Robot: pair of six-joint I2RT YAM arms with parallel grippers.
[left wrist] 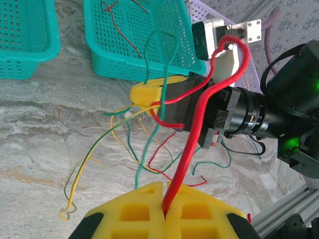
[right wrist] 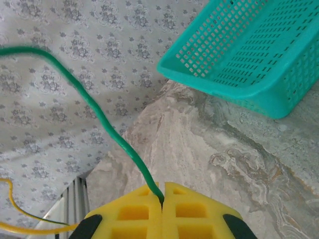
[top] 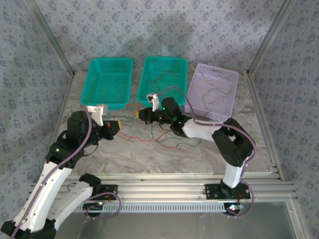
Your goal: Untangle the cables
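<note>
Three baskets (top: 109, 82) (top: 164, 59) (top: 217, 69); left pincer (left wrist: 165, 206) nips red cable (left wrist: 199, 114), right pincer (right wrist: 162, 199) green cable (right wrist: 99, 114)

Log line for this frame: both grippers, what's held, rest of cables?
left gripper: shut on red cable | right gripper: shut on green cable | other cables: loose on table and in baskets | task: not yet untangled

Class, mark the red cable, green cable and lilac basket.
Red flexible cable (left wrist: 189, 149): left wrist view, mid-length.
Green flexible cable (right wrist: 107, 124): right wrist view, mid-length.
Lilac plastic basket (top: 217, 68): top external view, far rim.
</note>
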